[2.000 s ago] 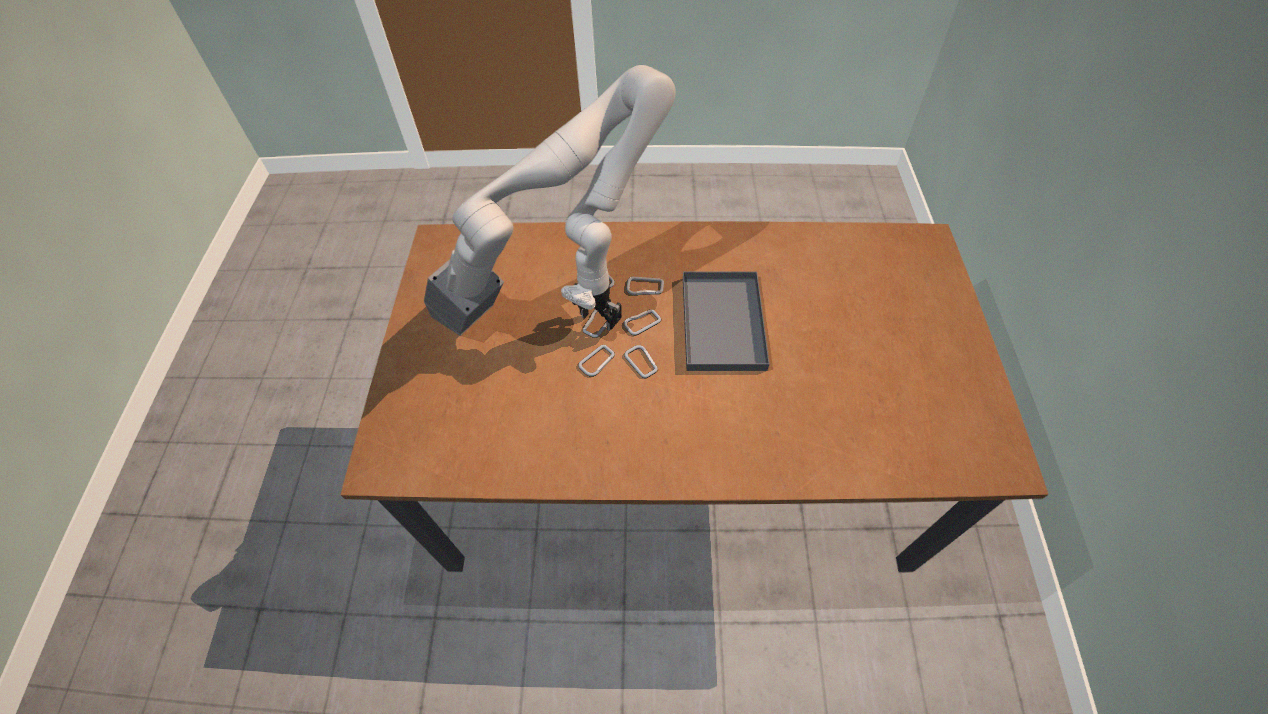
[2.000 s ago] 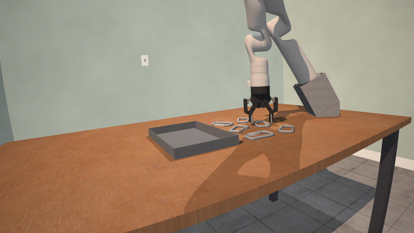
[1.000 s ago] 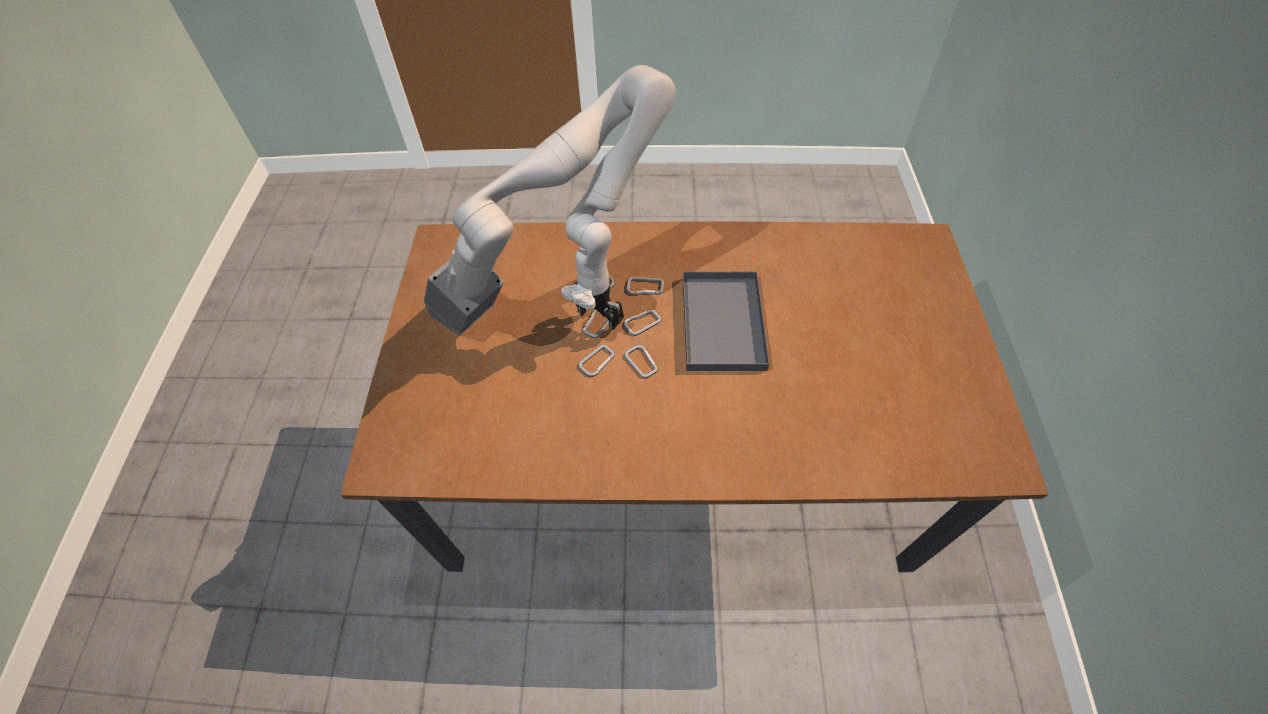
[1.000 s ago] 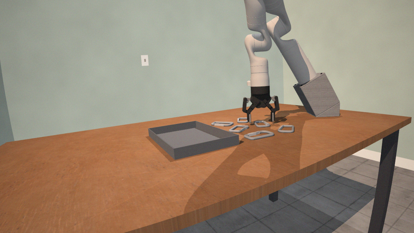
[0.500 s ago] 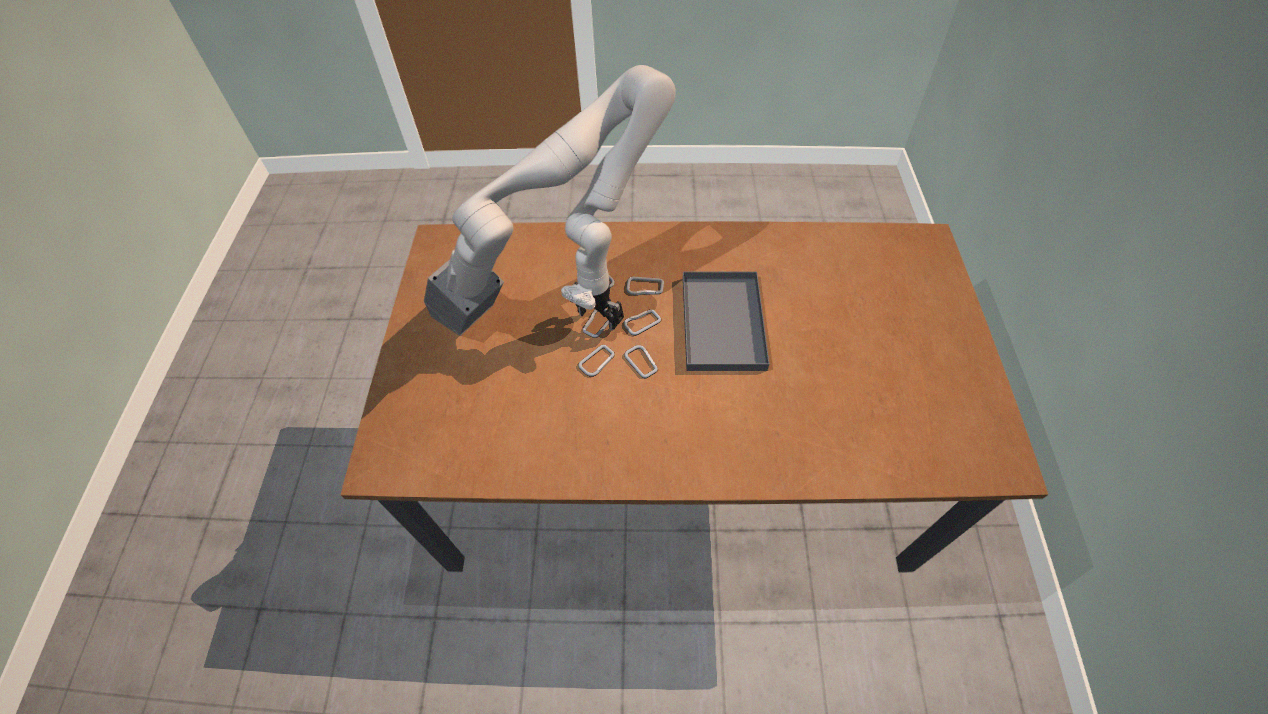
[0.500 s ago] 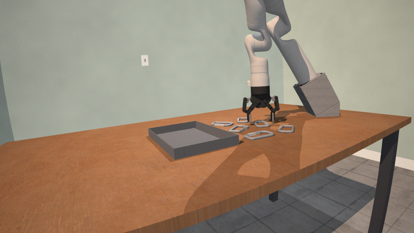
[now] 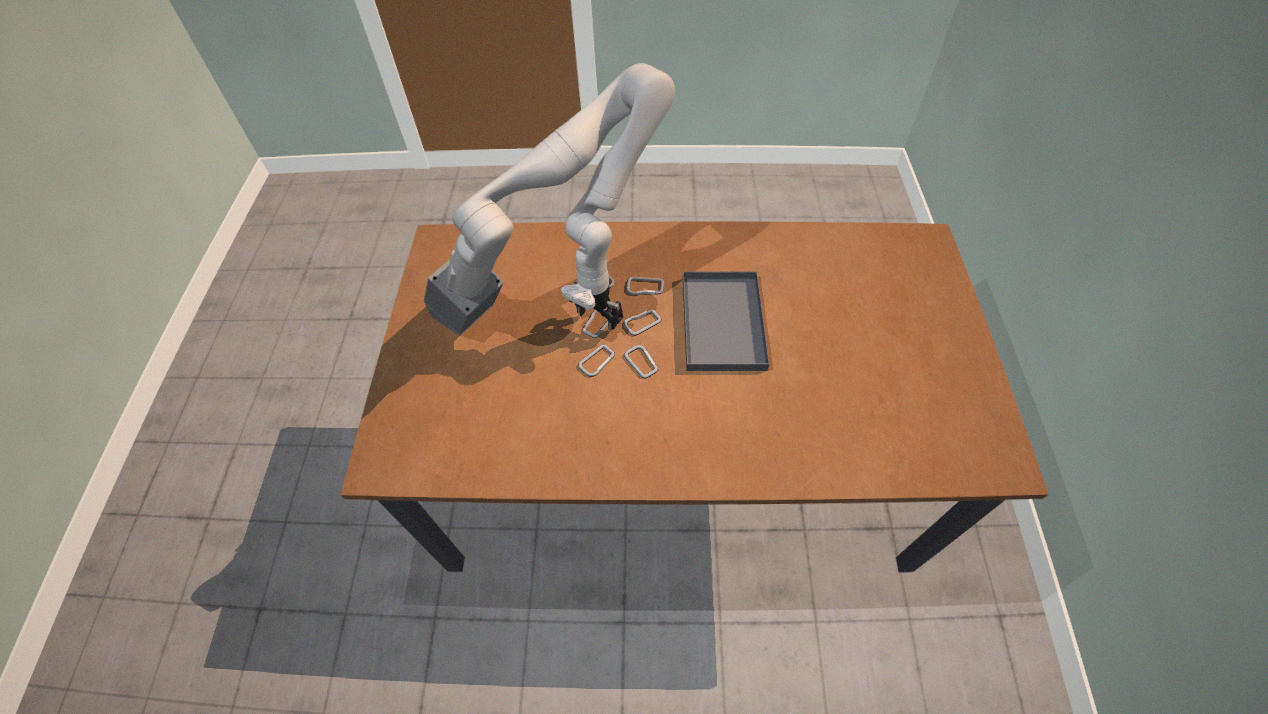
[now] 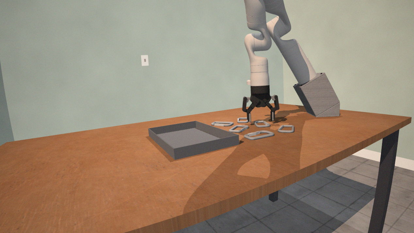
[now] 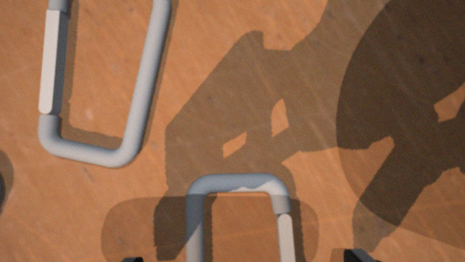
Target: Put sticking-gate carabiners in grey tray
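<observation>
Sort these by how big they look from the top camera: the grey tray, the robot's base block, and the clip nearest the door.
1. Grey tray
2. Base block
3. Carabiner nearest the door, clearly smallest

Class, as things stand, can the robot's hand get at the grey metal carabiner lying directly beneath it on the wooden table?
Probably yes: the open hand straddles the grey metal carabiner, holding nothing, and its neighbours lie apart.

6 carabiners [image 7: 640, 360] packed closely, grey tray [image 7: 763, 319] walling 1 side, table [image 7: 842, 425] beyond open
</observation>
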